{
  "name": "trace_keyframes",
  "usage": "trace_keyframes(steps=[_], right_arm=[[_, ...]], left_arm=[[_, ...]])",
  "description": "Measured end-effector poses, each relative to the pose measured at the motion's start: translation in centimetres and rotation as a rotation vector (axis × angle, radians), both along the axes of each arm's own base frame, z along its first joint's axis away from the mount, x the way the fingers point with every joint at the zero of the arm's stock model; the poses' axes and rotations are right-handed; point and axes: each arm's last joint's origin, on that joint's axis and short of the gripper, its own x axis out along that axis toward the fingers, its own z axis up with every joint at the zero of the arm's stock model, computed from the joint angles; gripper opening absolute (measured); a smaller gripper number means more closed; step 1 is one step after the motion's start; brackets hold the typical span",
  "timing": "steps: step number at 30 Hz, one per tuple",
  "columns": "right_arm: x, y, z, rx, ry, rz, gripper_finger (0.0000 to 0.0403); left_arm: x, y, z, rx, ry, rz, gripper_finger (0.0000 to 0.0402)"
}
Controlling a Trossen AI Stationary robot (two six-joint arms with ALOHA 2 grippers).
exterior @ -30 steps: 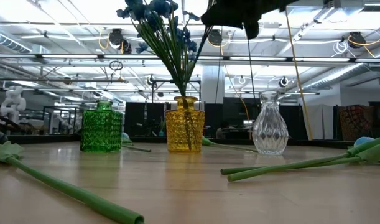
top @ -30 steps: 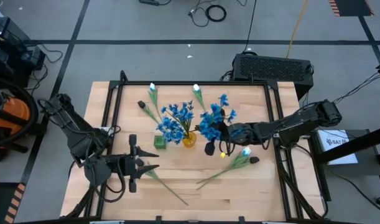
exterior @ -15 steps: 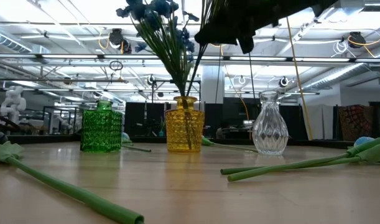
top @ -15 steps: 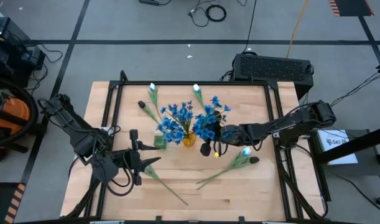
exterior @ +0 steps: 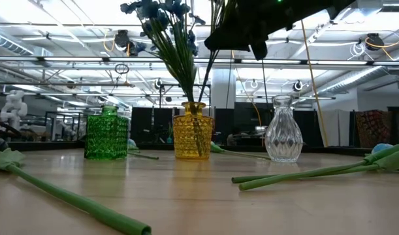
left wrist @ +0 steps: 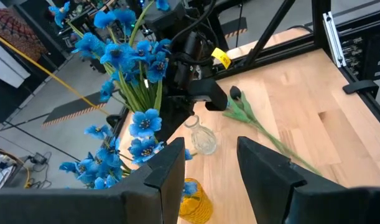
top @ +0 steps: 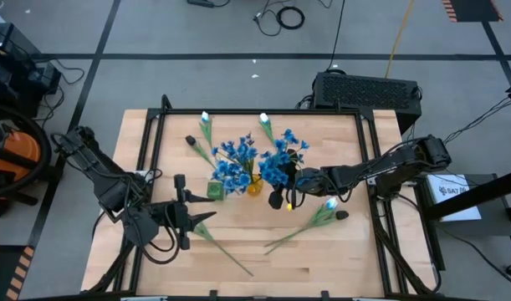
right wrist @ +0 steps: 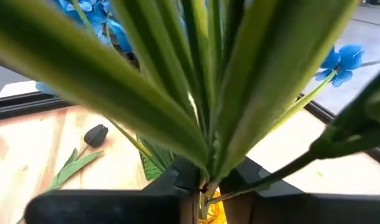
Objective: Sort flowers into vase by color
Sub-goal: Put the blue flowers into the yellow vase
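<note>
From above, a yellow vase [top: 254, 187] is seen at the middle of the wooden counter [top: 339, 259] with blue flowers [top: 235, 164] standing in it; a green vase [top: 215, 191] sits just beside it. The right pincer [top: 290, 179] is held at a second blue cluster [top: 280, 163] over the yellow vase. White tulips [top: 205, 123] and dark buds [top: 190, 141] lie loose on the counter. The left pincer [top: 206, 218] hangs near a lying stem [top: 226, 249].

At counter level, green stems are seen inside the yellow vase [exterior: 193, 137]; the green vase [exterior: 107, 135] and a clear glass vase [exterior: 283, 136] appear empty. A hall with ceiling lights lies behind. The blooms are cut off at the frame's edge.

In the left wrist view, the left pincer [left wrist: 211, 165] is shown with fingers apart, holding nothing.

In the right wrist view, the right pincer [right wrist: 205, 186] is closed on the blue flowers' stems [right wrist: 205, 112], which block most of the view.
</note>
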Motion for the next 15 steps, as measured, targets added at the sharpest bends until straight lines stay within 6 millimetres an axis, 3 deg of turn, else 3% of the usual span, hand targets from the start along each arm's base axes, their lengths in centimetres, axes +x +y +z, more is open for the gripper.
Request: trace_keyframes(steps=[15], right_arm=[[-0.08,-0.47,-0.59,0.091,0.038,0.006,0.0136]], left_arm=[[0.0,0.0,0.01,-0.005,-0.001,0.002,0.0154]])
